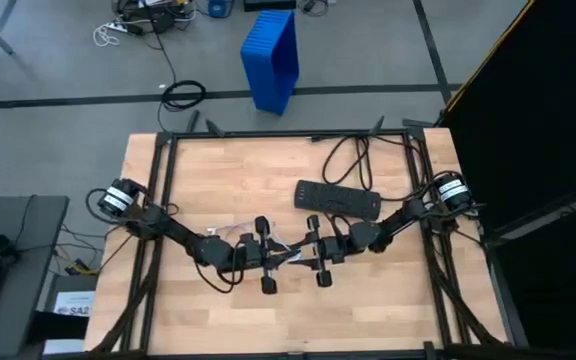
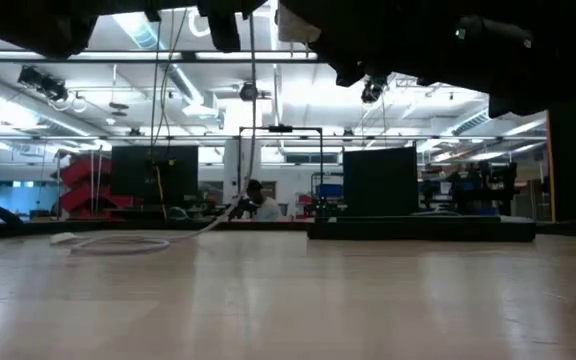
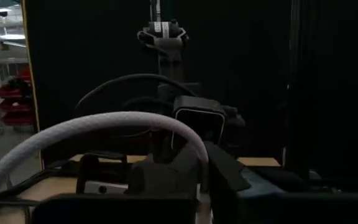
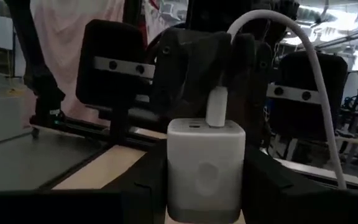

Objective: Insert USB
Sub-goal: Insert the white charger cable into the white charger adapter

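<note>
Both arms are meeting mid-table. Right gripper (image 4: 207, 186) is clamping a white charger block (image 4: 206, 163); USB (image 4: 218, 106) plug is standing upright, seated in its top port, cable arching away. Left gripper (image 1: 265, 258) grip: cannot tell. Black power strip (image 1: 338, 199) is lying just behind.

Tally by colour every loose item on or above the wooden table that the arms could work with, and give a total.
White: 2, the USB cable and the charger block.
Black: 1, the power strip.
Total: 3.
</note>
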Action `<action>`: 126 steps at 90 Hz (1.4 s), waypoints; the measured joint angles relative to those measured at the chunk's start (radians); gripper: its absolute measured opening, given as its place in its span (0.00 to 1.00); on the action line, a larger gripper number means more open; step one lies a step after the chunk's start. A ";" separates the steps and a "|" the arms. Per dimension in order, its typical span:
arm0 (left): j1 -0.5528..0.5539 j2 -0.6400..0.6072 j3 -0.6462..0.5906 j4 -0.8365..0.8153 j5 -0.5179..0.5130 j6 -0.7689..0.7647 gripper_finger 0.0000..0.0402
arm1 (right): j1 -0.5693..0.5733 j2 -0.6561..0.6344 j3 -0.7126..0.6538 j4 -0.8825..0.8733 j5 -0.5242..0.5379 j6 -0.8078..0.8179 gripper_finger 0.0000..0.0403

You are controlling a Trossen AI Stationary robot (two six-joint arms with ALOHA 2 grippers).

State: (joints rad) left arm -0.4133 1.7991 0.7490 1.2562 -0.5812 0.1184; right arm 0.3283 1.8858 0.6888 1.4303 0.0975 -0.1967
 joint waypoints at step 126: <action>-0.120 -0.085 -0.011 -0.035 -0.365 0.258 0.56 | -0.032 -0.013 -0.012 -0.039 0.065 0.021 0.28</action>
State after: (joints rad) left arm -0.5333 1.7141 0.7376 1.2214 -0.9463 0.3761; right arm 0.2965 1.8725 0.6769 1.3912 0.1624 -0.1757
